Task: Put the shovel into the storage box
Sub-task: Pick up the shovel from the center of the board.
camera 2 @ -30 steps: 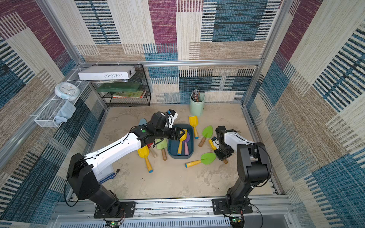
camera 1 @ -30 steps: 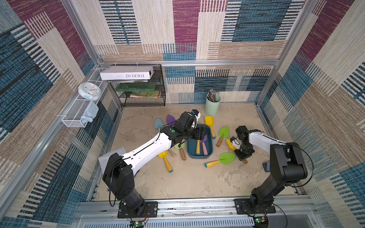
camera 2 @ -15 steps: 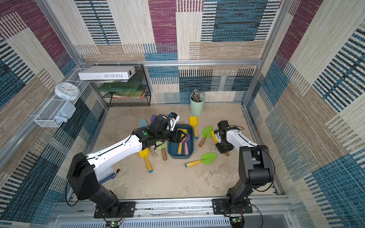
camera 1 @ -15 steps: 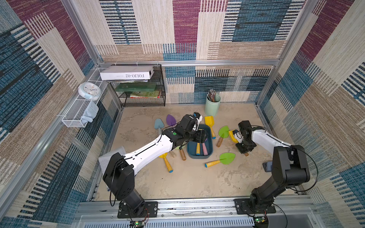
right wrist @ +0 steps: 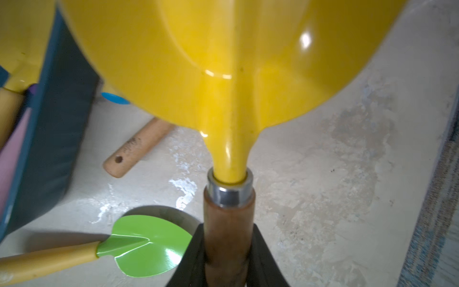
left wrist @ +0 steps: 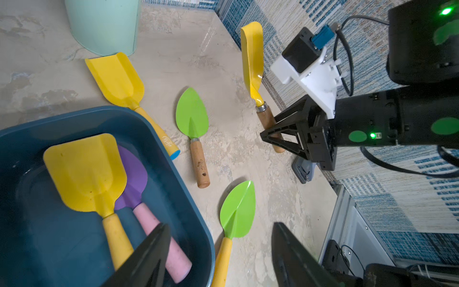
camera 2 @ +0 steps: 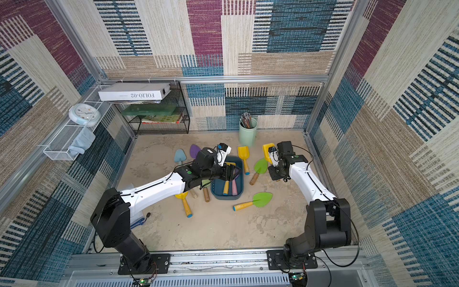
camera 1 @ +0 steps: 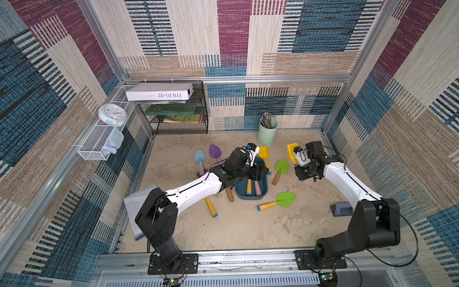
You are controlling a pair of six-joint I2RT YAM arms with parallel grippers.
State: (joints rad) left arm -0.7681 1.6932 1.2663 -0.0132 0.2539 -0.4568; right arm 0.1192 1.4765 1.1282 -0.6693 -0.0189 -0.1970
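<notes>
While clenching yellow shovel (camera 1: 291,150) handle in right gripper (right wrist: 229,257) for transfer, hovers three o'clock of storage box (camera 1: 250,198), facing spread, empty left gripper (camera 1: 260,172).

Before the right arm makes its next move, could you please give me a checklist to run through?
1. Grip: the right pincer is closed on the handle of the yellow wooden-handled shovel: ok.
2. Held shovel clear of the tabletop: ok; the handle's end is well above it.
3. Room in the storage box: it holds an all-yellow shovel and a purple pink-handled shovel, with bare floor beside them: ok.
4. Way into the box: the open left pincer hovers over its rim: not ok.
5. Path: the green wooden-handled shovel lies flat between the held shovel and the box: ok, if carried above it.
</notes>
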